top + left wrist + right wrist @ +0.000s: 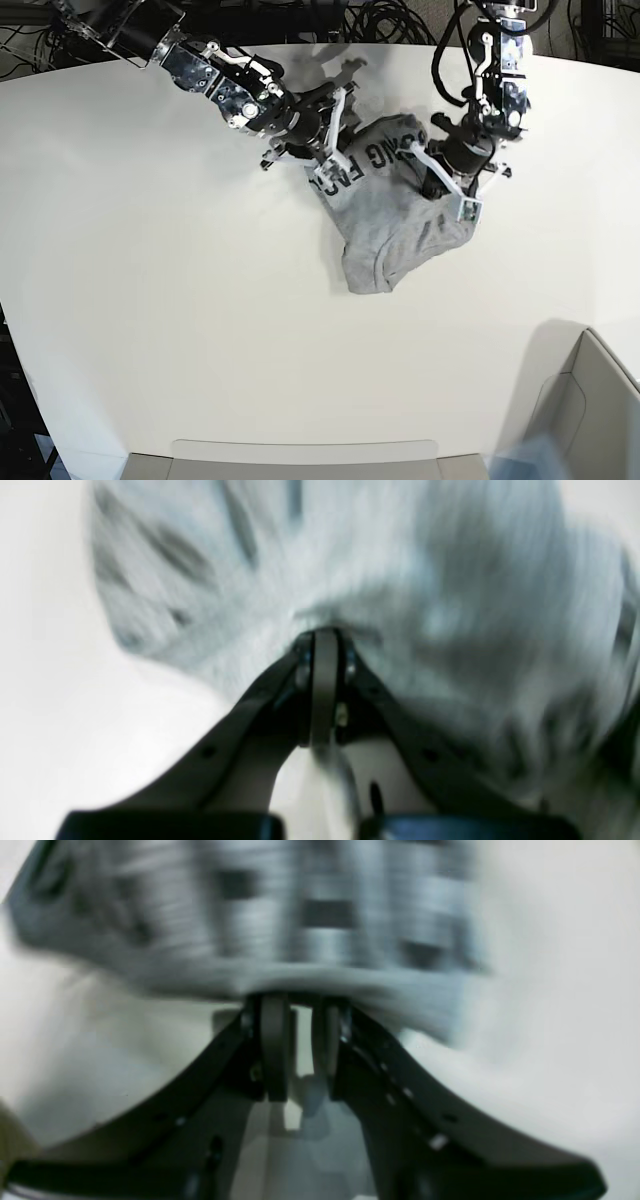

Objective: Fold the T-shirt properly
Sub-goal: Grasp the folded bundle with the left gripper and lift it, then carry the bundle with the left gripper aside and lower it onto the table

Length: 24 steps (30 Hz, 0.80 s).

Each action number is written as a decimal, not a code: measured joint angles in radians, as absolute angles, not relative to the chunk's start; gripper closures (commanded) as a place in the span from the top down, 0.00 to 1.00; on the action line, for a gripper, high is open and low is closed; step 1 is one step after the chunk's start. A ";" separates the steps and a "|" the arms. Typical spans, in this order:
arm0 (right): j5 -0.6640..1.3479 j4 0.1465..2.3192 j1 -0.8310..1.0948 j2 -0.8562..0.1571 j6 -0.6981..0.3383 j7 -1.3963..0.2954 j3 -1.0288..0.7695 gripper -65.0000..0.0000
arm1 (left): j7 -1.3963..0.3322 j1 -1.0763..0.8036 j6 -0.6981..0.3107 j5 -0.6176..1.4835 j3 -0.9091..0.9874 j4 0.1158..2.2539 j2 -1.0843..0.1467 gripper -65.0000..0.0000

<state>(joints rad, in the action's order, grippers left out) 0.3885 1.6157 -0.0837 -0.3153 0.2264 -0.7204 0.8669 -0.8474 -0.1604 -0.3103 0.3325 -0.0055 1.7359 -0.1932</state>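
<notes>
The heather-grey T-shirt (pixel 390 215) lies bunched on the white table at the upper middle of the base view, with black block lettering showing near its top. My left gripper (pixel 440 188) is shut on the shirt's right side; in the left wrist view its fingers (pixel 324 645) are pressed together on blurred grey cloth (pixel 400 570). My right gripper (pixel 335 155) is at the shirt's upper left edge. In the right wrist view its fingers (pixel 274 1040) stand narrowly apart, with the lettered cloth (pixel 325 930) across their tips. Both wrist views are motion-blurred.
The white table (pixel 150 300) spreads wide to the left and front of the shirt. A grey box (pixel 590 400) stands at the bottom right corner. A grey tray edge (pixel 300 460) runs along the bottom. Black cables (pixel 380 15) hang behind the table.
</notes>
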 measured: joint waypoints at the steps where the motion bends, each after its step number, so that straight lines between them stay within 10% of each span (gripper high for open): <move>1: 0.387 1.618 -0.081 -0.308 0.226 -0.716 0.890 0.19 | -0.866 -0.124 -0.308 0.332 0.009 1.736 -0.192 0.00; 15: 0.292 1.954 0.220 -0.318 0.222 -0.770 0.297 0.19 | -0.906 -0.116 -0.311 0.331 0.018 1.942 0.014 0.00; 24: 0.306 1.959 0.371 -0.405 0.215 -0.775 0.170 0.19 | -0.530 -0.189 -0.144 0.334 -0.085 1.708 0.067 0.00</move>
